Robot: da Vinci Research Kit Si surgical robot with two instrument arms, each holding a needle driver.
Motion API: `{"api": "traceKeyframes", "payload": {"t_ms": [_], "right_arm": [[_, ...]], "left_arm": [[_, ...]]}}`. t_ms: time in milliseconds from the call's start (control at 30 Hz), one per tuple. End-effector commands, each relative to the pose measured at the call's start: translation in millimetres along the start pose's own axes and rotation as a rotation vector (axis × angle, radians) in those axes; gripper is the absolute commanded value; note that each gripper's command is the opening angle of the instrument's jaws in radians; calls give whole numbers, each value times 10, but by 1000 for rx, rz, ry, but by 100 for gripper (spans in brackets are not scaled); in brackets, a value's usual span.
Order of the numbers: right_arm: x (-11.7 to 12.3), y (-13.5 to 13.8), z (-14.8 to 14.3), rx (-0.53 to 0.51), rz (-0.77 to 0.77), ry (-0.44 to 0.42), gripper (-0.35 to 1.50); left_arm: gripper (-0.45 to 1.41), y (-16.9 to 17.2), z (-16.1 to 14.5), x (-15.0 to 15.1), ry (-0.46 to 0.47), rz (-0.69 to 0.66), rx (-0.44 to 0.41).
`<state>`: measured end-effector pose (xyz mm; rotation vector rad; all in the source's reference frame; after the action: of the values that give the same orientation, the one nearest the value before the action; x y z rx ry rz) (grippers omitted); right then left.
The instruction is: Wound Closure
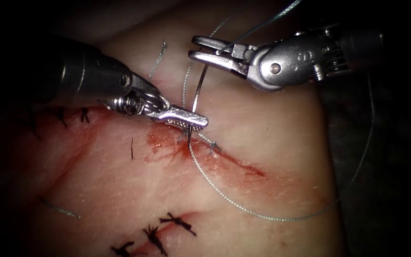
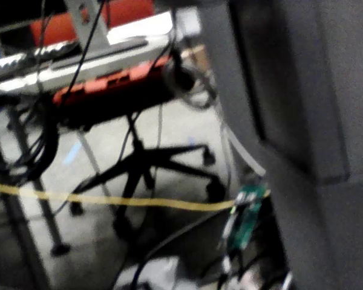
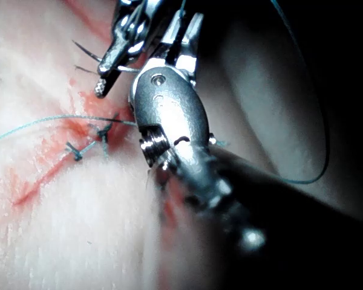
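Two dark shafts, polished steel wrists with round pivot pins, serrated slim tips.

A pale grey floor (image 2: 169,130) lies under a black office chair base (image 2: 151,166) with castors on splayed legs. A yellow cable (image 2: 109,199) runs across the floor past it. Behind stands a table (image 2: 78,63) carrying red-orange equipment (image 2: 109,84), with dark cables (image 2: 39,139) hanging at one side. A large grey panel (image 2: 302,121) rises close by, a small green circuit board (image 2: 245,214) beside its foot.
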<state>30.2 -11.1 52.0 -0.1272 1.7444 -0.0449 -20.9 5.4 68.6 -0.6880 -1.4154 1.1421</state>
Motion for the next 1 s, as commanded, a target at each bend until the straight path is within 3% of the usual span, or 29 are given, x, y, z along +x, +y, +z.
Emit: {"api": "traceKeyframes", "payload": {"t_ms": [33,100,333,400,433,467,500,567,600,633,700,767,1000], "right_arm": [[-3,-1,8,1,0,3,-35],[-3,-1,7,3,6,4,-35],[-3,-1,6,10,13,9,-35],[-3,-1,5,11,13,10,-35],[-3,-1,5,12,14,10,-35],[-3,-1,5,12,14,10,-35],[-3,-1,5,12,20,10,-35],[-2,-1,5,16,20,12,-35],[-2,-2,5,9,20,8,-15],[-1,-3,7,-48,19,-29,71],[-1,-4,9,-122,17,-77,128],[-1,-2,11,-196,51,-120,141],[1,-4,3,-300,314,-139,138]], "left_arm": [[46,-5,6,2,-1,0,-1],[46,-5,6,1,-3,0,-1],[21,-4,5,0,-11,1,-1],[7,1,4,2,-12,-3,-4],[-23,6,2,3,-8,-8,-9],[-37,7,2,4,-9,-9,-10],[-45,9,2,5,-10,-10,-13],[-45,9,2,5,-10,-10,-19],[-45,9,2,5,-2,-10,-25],[-45,9,2,7,9,-10,-45],[-45,8,3,10,14,-10,-87],[-45,8,4,12,25,-9,-136],[-45,6,3,16,67,-17,-177]]}}
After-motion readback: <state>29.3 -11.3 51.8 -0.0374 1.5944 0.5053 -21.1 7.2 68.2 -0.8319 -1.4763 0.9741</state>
